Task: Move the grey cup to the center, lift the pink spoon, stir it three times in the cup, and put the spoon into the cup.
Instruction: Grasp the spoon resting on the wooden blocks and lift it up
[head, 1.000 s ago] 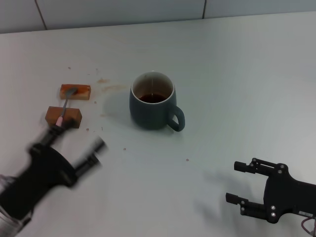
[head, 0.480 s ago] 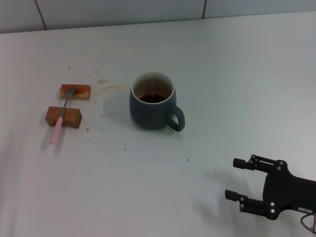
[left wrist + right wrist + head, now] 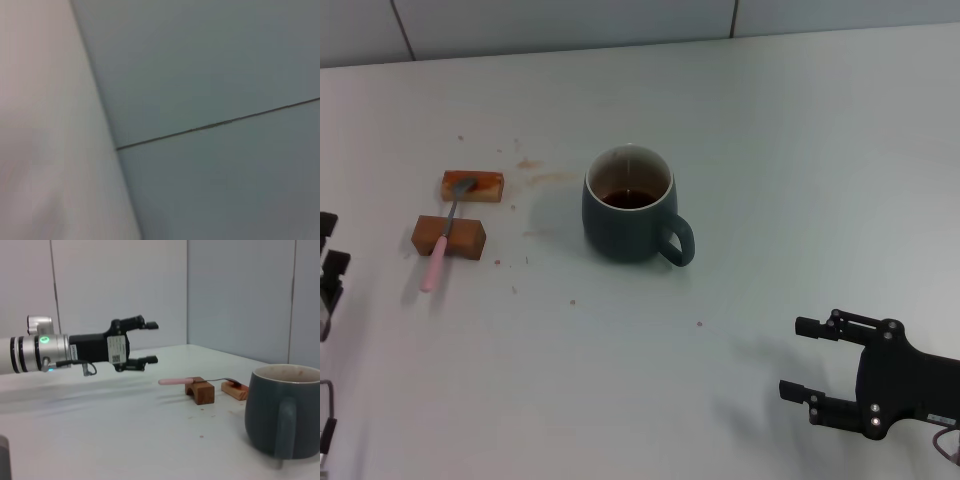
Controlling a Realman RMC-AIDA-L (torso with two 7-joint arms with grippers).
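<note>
The cup (image 3: 630, 204) is seen mid-table, dark liquid inside. The spoon (image 3: 447, 231) is laid across two blocks (image 3: 449, 236) to its left. Both grippers — left (image 3: 150, 343), right (image 3: 806, 359) — are held spread, gripping nothing.

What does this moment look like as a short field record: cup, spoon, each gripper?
grey cup: upright on the table, dark liquid inside, handle toward the right gripper's side
pink spoon: untouched, lying across two brown blocks
left gripper: fingers open, empty, above the table at its left edge, short of the spoon
right gripper: fingers open, empty, low at the near right, clear of the cup
</note>
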